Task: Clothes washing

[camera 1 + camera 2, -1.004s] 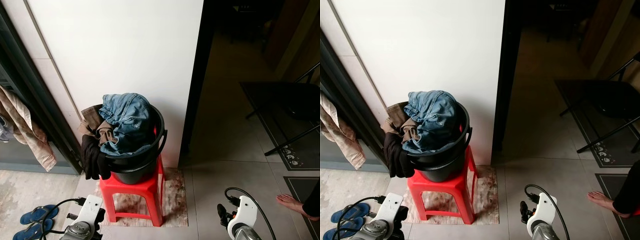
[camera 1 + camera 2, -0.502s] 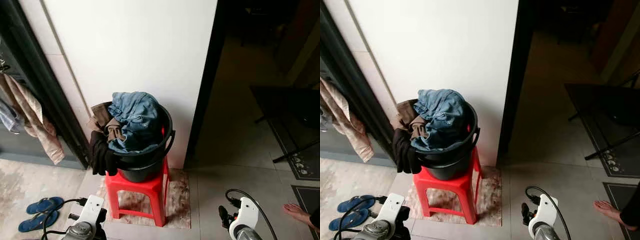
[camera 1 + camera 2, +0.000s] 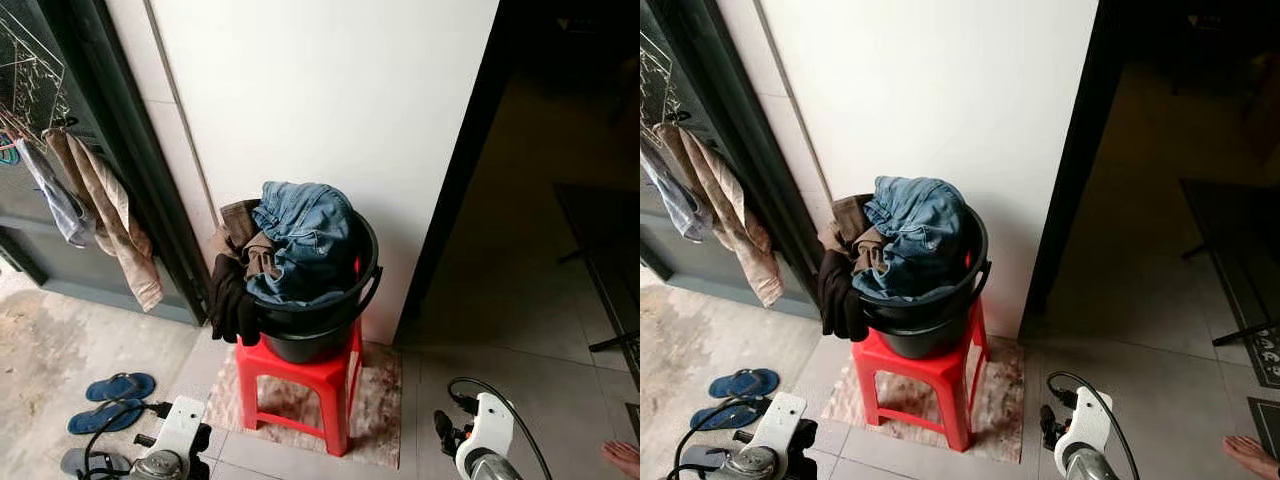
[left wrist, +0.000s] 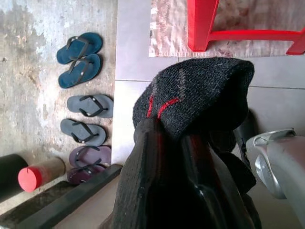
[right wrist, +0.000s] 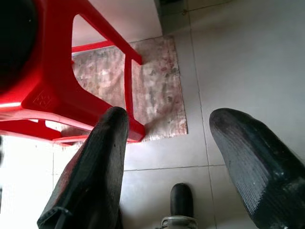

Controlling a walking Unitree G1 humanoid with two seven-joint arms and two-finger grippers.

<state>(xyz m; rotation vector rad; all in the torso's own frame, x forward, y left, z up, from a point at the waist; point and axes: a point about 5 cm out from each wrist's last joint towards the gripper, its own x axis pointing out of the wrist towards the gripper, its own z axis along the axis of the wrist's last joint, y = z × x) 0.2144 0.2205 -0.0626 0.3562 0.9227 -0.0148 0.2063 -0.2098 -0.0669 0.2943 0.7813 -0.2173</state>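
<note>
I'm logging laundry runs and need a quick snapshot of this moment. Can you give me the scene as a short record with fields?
container: black bucket, heaped with clothes
top garment: blue jeans
support: red stool on a patterned mat
left gripper: shut on a dark knitted cloth, well above the floor
right gripper: open, beside the stool
nearby: blue flip-flops, hanging towel

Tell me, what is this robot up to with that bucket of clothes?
It stands in front of a black bucket heaped with laundry, blue jeans on top, sitting on a red stool against a white wall. Its left gripper hangs well above the floor, shut on a dark knitted sock. The right gripper is open and holds nothing, hanging near the stool's legs. Neither gripper touches the bucket. Slippers lie on the floor to the left.
</note>
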